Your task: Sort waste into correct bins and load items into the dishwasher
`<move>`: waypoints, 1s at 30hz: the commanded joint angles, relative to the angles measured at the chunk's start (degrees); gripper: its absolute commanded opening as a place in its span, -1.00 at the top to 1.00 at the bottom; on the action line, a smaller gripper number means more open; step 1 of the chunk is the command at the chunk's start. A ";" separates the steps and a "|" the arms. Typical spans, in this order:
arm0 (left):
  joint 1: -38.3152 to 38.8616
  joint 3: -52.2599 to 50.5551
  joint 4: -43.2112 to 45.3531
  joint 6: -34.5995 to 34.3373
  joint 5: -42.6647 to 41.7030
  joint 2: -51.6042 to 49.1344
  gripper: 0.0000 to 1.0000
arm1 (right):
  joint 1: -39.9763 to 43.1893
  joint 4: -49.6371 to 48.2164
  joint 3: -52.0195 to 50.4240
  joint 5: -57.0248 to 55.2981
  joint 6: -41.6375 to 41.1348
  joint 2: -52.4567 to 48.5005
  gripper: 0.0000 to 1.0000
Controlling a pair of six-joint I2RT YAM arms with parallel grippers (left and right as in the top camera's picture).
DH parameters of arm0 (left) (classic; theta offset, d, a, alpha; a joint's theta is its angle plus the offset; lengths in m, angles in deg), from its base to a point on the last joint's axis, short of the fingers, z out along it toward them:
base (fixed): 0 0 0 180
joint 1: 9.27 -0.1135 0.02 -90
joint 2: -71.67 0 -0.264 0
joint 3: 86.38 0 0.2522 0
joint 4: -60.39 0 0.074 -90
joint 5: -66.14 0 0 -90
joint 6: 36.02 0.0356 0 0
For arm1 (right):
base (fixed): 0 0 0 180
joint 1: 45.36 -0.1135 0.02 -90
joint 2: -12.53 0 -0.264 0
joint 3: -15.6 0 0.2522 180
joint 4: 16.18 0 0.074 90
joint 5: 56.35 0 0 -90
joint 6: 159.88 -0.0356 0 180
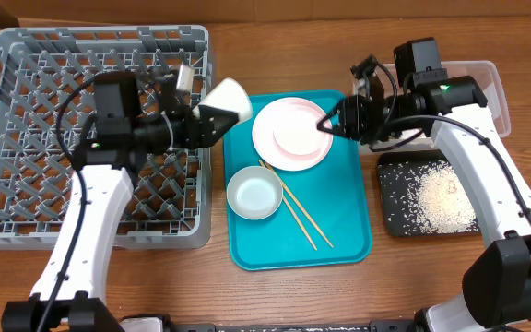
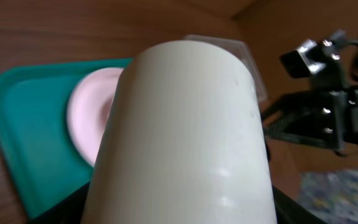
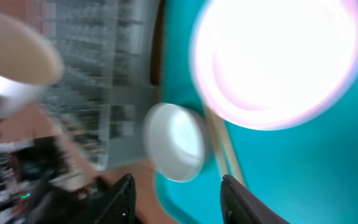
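Arms (image 1: pixel 95 217) show white links, black joints (image 1: pixel 118 97), black cables (image 1: pixel 67 129).

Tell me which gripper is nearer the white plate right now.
Right. The right gripper is at the right rim of the white plate, open. The left gripper sits beyond the plate's left side, over the edge of the teal tray, holding the small white cup.

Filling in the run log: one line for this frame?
left gripper: holding cup beside rack | right gripper: open at plate edge | bowl, chopsticks: on teal tray

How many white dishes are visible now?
3: a plate and a small bowl on the teal tray, and a cup in the left gripper; others may be hidden.
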State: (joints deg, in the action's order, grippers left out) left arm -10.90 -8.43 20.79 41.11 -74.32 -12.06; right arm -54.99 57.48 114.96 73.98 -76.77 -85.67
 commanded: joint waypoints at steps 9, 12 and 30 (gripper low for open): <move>-12.04 0.94 -20.37 5.64 36.94 11.54 0.82 | 0.07 8.59 0.74 -24.81 1.16 10.16 -0.02; -14.82 0.94 -24.11 5.64 43.06 12.46 0.90 | 0.07 11.04 0.72 -25.33 1.16 10.82 -0.02; -15.82 0.92 -30.25 3.41 57.64 12.37 0.92 | 0.04 12.85 0.72 -25.27 0.94 10.69 -0.03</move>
State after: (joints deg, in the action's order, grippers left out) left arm -26.20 -8.46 -8.17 45.29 -20.77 -0.56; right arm -54.99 69.50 114.94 49.26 -75.85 -75.24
